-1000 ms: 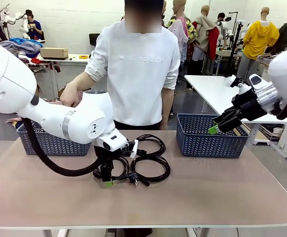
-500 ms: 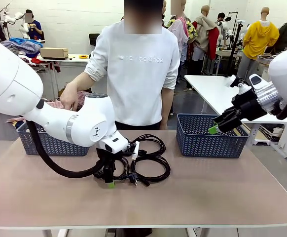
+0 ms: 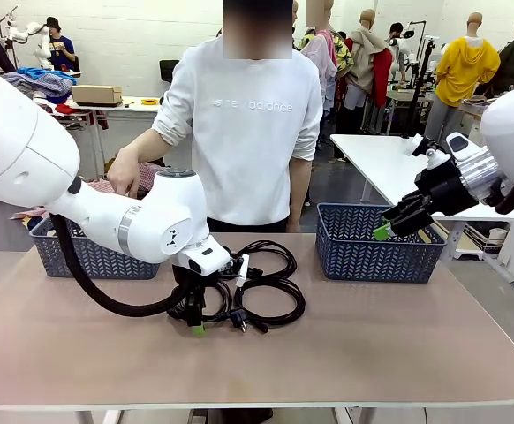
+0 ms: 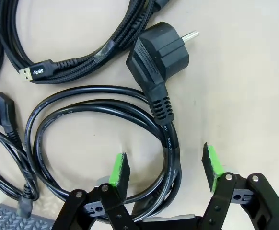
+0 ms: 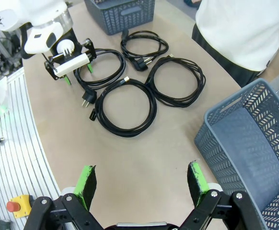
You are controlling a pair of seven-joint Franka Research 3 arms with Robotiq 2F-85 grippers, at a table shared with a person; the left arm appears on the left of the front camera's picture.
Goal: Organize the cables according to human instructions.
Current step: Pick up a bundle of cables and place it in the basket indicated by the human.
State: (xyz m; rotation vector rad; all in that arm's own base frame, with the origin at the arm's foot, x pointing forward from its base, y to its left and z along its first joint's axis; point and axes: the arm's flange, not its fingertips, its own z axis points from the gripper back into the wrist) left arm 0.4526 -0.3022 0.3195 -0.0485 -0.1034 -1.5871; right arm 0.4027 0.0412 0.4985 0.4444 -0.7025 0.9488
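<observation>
**Cables bunched mid-table, left pincer straddling one coil**

Cables (image 3: 261, 287), four thin black rubbery cords in loose coils, lie together on the middle of the beige table (image 3: 372, 353), in front of the person in a white sweatshirt (image 3: 248, 124). My left gripper (image 4: 164, 166) is down on the coil at the 9 o'clock side of the bunch. Its jaws stand apart, released. The doubled strand of that coil runs between the green pads (image 4: 119, 168), and I see neither pad touching it. That cord's chunky black round-pin plug (image 4: 158, 55) lies at 12 o'clock from the jaws. A braided black cable (image 4: 63, 64) with a gold-tipped flat connector sits at 10 o'clock. My right gripper (image 5: 142, 179) hangs in the air, jaws wide with nothing between them, near the slate-blue plastic basket (image 3: 381, 252) at 2 o'clock from the cables. A second matching basket (image 3: 98, 258) stands at 10 o'clock.
</observation>
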